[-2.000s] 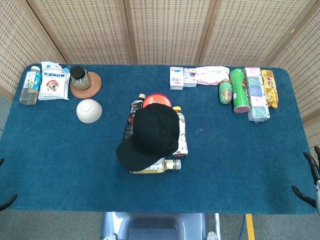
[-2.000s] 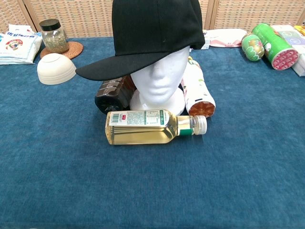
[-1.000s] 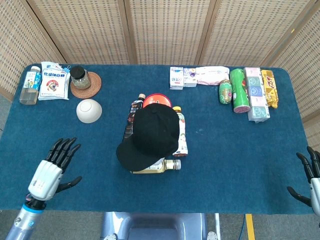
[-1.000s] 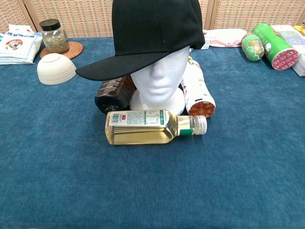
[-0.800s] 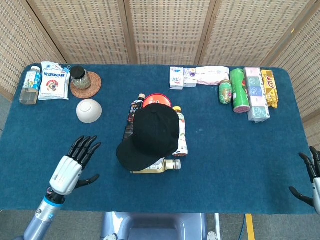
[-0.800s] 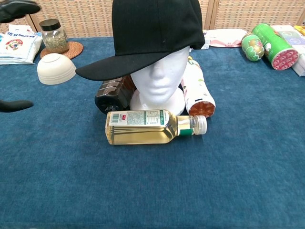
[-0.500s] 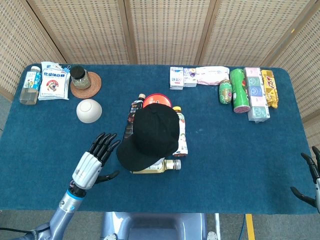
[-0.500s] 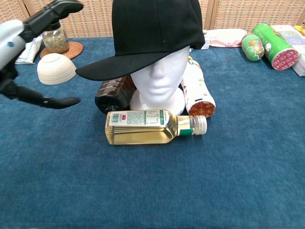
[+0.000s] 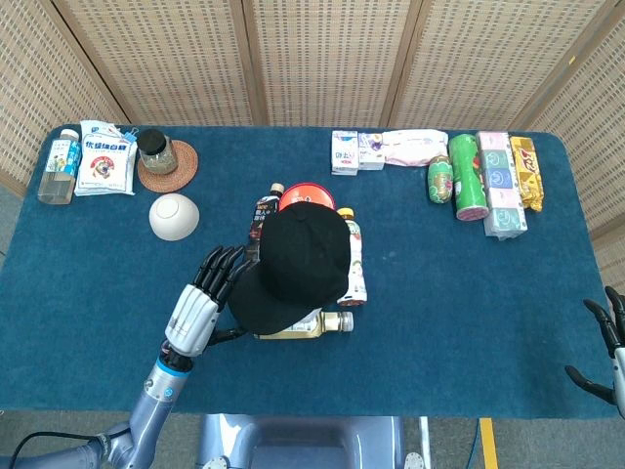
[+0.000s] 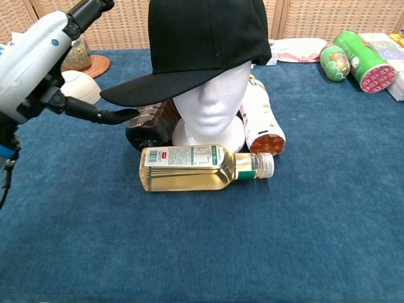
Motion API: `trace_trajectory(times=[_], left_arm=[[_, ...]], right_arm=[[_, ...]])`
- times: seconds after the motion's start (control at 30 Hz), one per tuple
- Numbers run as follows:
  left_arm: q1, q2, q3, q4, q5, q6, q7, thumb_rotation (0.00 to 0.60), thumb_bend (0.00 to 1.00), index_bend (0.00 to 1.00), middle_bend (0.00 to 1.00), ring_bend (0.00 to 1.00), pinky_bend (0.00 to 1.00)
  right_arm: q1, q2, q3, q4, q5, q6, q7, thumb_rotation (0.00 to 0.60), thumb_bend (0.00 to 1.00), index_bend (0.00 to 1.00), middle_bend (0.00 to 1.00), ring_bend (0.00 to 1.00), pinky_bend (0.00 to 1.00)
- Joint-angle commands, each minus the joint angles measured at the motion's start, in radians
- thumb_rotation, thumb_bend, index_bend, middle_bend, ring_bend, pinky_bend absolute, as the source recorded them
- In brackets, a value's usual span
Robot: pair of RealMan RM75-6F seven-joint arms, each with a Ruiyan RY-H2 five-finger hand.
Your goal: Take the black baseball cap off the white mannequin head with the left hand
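Note:
The black baseball cap (image 9: 296,262) (image 10: 202,44) sits on the white mannequin head (image 10: 213,104) at the table's middle, brim pointing front-left. My left hand (image 9: 200,303) (image 10: 44,57) is open just left of the brim, fingers spread above the brim level and thumb reaching under its edge, holding nothing. My right hand (image 9: 604,354) hangs open at the table's front right corner, far from the cap.
Bottles lie around the mannequin: a pale tea bottle (image 10: 202,168) in front, a dark one (image 10: 150,123) left, an orange-capped one (image 10: 262,123) right. A white bowl (image 9: 174,216), jar on coaster (image 9: 156,151) and packets sit back left; cans and snack packs (image 9: 469,176) back right.
My left hand came in from the front left edge and moved right across the table until it reached the cap's brim. The right hand barely shifted. The cap has not moved.

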Motion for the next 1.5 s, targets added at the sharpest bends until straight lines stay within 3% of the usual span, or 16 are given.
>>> trace_trajectory(times=[0.03, 0.23, 0.37, 0.47, 0.7, 0.8, 0.97, 1.13, 1.3, 1.5], left_arm=[[-0.020, -0.020, -0.016, 0.016, -0.017, -0.007, 0.005, 0.600, 0.06, 0.00, 0.00, 0.00, 0.00], [-0.046, -0.051, -0.036, 0.040, -0.045, -0.008, 0.000, 0.600, 0.08, 0.00, 0.00, 0.00, 0.00], [-0.061, -0.068, -0.038, 0.064, -0.049, -0.003, 0.000, 0.600, 0.17, 0.01, 0.00, 0.00, 0.01], [-0.066, -0.081, -0.036, 0.085, -0.041, 0.026, -0.012, 0.600, 0.25, 0.07, 0.02, 0.00, 0.07], [-0.061, -0.089, -0.020, 0.117, -0.037, 0.075, -0.037, 0.600, 0.30, 0.24, 0.16, 0.09, 0.15], [-0.054, -0.085, -0.013, 0.121, -0.034, 0.101, -0.048, 0.600, 0.30, 0.37, 0.28, 0.17, 0.21], [-0.044, -0.091, -0.018, 0.139, -0.030, 0.163, -0.069, 0.600, 0.31, 0.60, 0.51, 0.37, 0.45], [-0.044, -0.106, -0.033, 0.166, -0.028, 0.208, -0.071, 0.600, 0.36, 0.74, 0.64, 0.49, 0.64], [-0.056, -0.121, -0.056, 0.180, -0.029, 0.242, -0.065, 0.600, 0.40, 0.81, 0.70, 0.55, 0.71], [-0.080, -0.110, -0.076, 0.155, -0.014, 0.261, -0.041, 0.600, 0.40, 0.82, 0.71, 0.55, 0.71]], right_arm=[[0.000, 0.001, 0.000, -0.001, 0.000, 0.000, 0.000, 0.600, 0.00, 0.14, 0.00, 0.00, 0.00], [0.000, 0.001, 0.001, -0.002, 0.004, -0.002, 0.000, 0.600, 0.00, 0.15, 0.00, 0.00, 0.00], [0.001, 0.002, -0.001, -0.004, 0.005, -0.007, -0.001, 0.600, 0.00, 0.15, 0.00, 0.00, 0.00], [0.001, 0.004, -0.003, -0.005, 0.002, -0.007, 0.003, 0.600, 0.00, 0.15, 0.01, 0.00, 0.00], [0.001, 0.009, -0.009, -0.007, -0.004, -0.010, 0.012, 0.600, 0.00, 0.15, 0.01, 0.00, 0.00], [0.002, 0.011, -0.011, -0.009, -0.007, -0.011, 0.014, 0.600, 0.00, 0.15, 0.01, 0.00, 0.00], [0.001, 0.013, -0.015, -0.012, -0.011, -0.012, 0.014, 0.600, 0.00, 0.16, 0.01, 0.00, 0.00], [0.001, 0.014, -0.016, -0.014, -0.014, -0.011, 0.016, 0.600, 0.00, 0.16, 0.01, 0.00, 0.00], [0.002, 0.015, -0.017, -0.014, -0.013, -0.014, 0.017, 0.600, 0.00, 0.16, 0.01, 0.00, 0.00], [0.003, 0.016, -0.017, -0.014, -0.012, -0.016, 0.020, 0.600, 0.00, 0.16, 0.01, 0.00, 0.00]])
